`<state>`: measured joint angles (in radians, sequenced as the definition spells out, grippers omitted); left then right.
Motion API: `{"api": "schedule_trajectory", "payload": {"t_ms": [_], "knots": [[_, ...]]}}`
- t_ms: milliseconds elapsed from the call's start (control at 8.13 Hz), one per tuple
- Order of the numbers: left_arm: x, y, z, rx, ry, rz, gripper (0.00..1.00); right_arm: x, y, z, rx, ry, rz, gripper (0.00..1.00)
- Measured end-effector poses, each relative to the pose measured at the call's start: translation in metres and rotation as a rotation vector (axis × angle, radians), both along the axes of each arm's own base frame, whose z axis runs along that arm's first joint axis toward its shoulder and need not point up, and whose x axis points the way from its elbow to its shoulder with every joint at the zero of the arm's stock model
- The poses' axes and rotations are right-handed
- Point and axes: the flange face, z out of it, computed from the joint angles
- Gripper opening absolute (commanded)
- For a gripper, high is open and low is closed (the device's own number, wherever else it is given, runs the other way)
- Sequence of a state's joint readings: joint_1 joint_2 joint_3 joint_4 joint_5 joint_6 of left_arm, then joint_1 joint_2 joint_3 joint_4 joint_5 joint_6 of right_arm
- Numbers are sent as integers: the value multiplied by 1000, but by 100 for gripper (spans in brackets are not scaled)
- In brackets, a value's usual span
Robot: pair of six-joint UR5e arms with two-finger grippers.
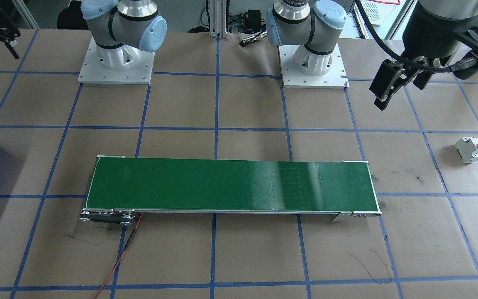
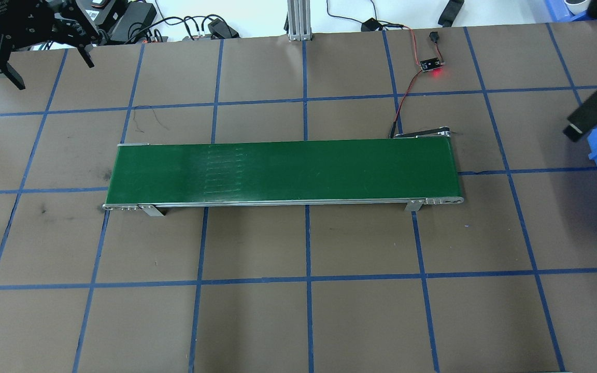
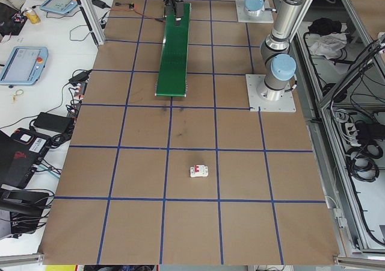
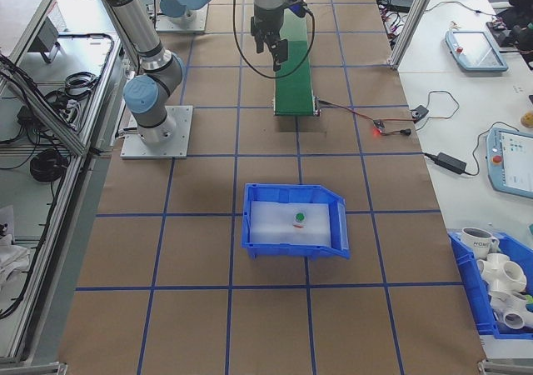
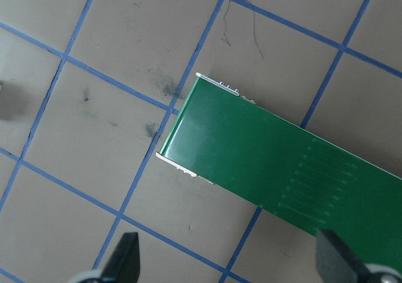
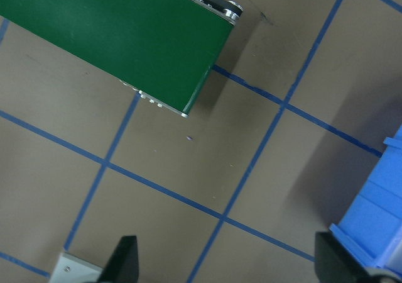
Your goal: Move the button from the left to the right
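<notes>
Both grippers, left (image 5: 226, 258) and right (image 6: 226, 258), gape empty above the table, and the green button (image 4: 299, 218) sits in the blue bin (image 4: 333, 225) (already right-side), so re-grabbing risks undoing 1 finished move.

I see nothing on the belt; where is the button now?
In the exterior right view, the button lies inside the blue bin at the table's right end, away from the green belt.
</notes>
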<state>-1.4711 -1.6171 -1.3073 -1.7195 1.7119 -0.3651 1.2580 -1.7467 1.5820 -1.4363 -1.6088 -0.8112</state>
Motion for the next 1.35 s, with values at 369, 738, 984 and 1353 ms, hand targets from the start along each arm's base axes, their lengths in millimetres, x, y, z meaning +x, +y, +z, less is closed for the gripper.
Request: {"api": "schedule_trajectory", "payload": {"t_ms": [369, 738, 984, 1353], "knots": [[0, 0, 0, 1, 0, 0, 100, 121, 6, -3, -17, -1, -151, 100], [0, -1, -2, 3, 0, 0, 100, 169, 13, -11, -16, -9, -219, 100], [0, -1, -1, 1, 1, 0, 100, 173, 12, -10, -25, -16, -244, 100], [-1, -1, -1, 0, 1, -2, 100, 168, 4, -6, -71, -20, -272, 100]]}}
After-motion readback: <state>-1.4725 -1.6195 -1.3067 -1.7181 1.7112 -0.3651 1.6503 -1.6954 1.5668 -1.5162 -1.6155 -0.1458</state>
